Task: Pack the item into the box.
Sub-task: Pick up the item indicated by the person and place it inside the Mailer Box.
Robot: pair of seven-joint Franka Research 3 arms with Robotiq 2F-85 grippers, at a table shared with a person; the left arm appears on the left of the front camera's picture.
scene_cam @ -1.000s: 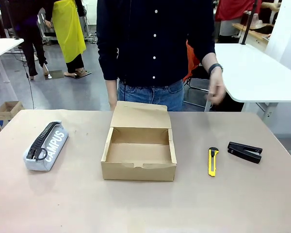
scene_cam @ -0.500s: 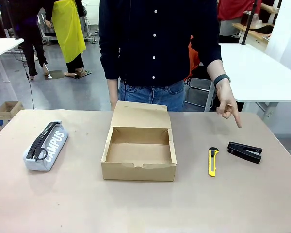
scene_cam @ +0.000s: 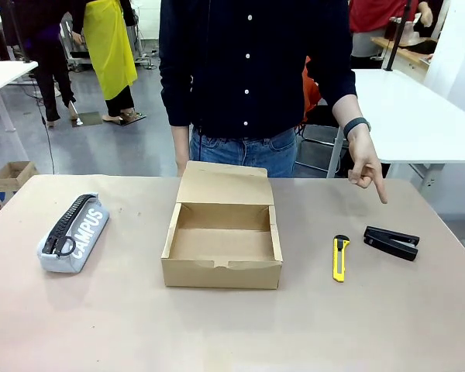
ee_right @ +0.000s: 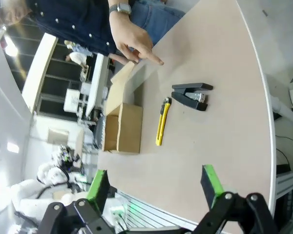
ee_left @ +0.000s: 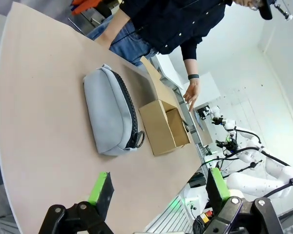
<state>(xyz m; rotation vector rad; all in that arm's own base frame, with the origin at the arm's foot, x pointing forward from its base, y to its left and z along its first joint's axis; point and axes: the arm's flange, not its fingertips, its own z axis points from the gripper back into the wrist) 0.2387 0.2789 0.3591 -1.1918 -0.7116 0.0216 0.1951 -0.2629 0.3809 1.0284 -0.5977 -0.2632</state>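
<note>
Front view: the item (scene_cam: pixel 391 242), black, lies on the surface (scene_cam: pixel 217 325) at the robot's right, near the knife (scene_cam: pixel 340 257) and well apart from the open box (scene_cam: pixel 221 275) at centre. A person's hand (scene_cam: pixel 366 167) points down above the item. The case (scene_cam: pixel 74 232) lies at left. Wrist views: left tool (ee_left: pixel 157 190) and right tool (ee_right: pixel 154 185), both wide and empty.

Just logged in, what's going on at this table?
Nothing is being handled yet. The person's hand points down at the black item, which lies on the table right of the yellow utility knife. The box sits open and empty in the middle, with the grey pencil case to its left. The left tool and right tool are open and hold nothing.
</note>
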